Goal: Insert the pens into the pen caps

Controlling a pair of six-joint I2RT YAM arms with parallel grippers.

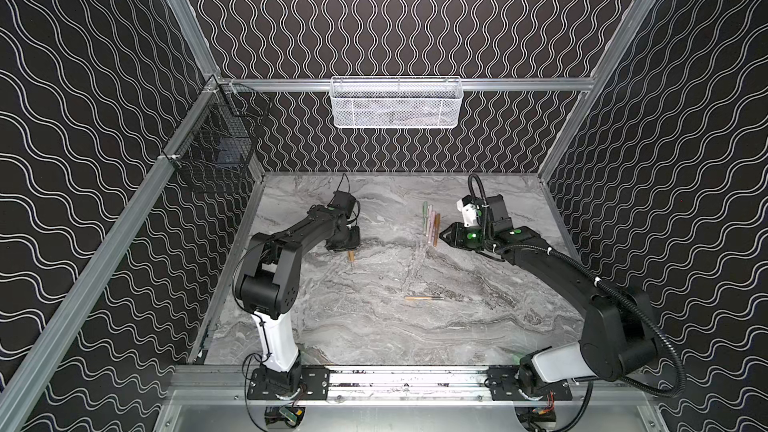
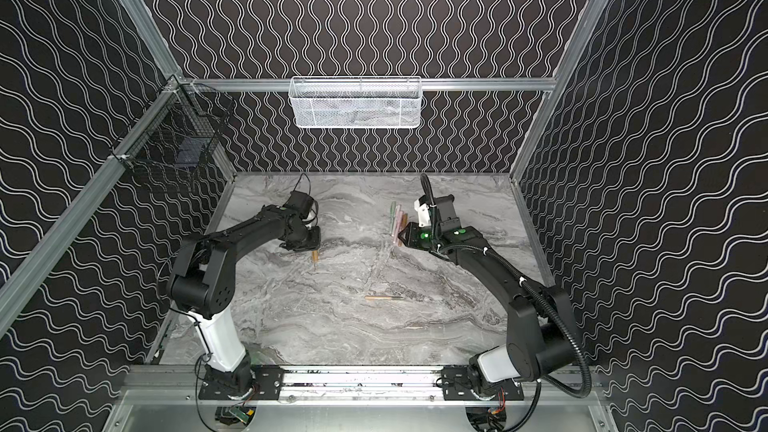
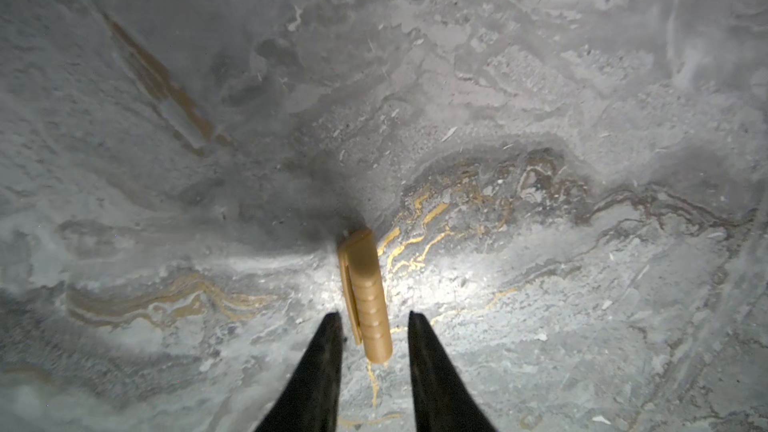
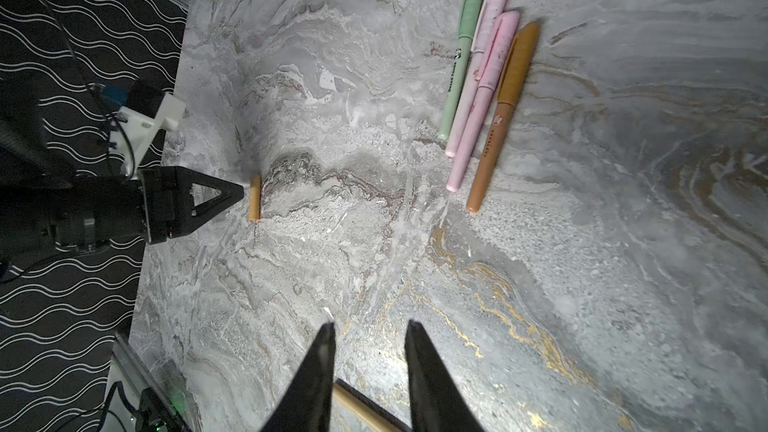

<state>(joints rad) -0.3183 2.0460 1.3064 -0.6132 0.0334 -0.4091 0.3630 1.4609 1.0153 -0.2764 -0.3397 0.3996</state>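
A tan-brown pen cap (image 3: 365, 297) lies on the marble table (image 1: 353, 326), seen in both top views (image 1: 351, 256) (image 2: 315, 256). My left gripper (image 3: 374, 315) stands open over it. Its fingers straddle the cap's near end with a small gap on each side. A tan pen (image 1: 422, 297) with a dark tip lies bare near the table's middle (image 2: 382, 297). My right gripper (image 4: 370, 324) is open and empty, hovering above the table, and that pen (image 4: 361, 409) shows behind its fingers. Several capped pens (image 4: 478, 89), green, pink and tan, lie side by side just left of the right gripper (image 1: 442, 234).
A white mesh basket (image 1: 395, 105) hangs on the back rail. A black wire basket (image 1: 216, 139) hangs at the left wall. Patterned walls close in the table on three sides. The left arm (image 4: 124, 205) shows in the right wrist view.
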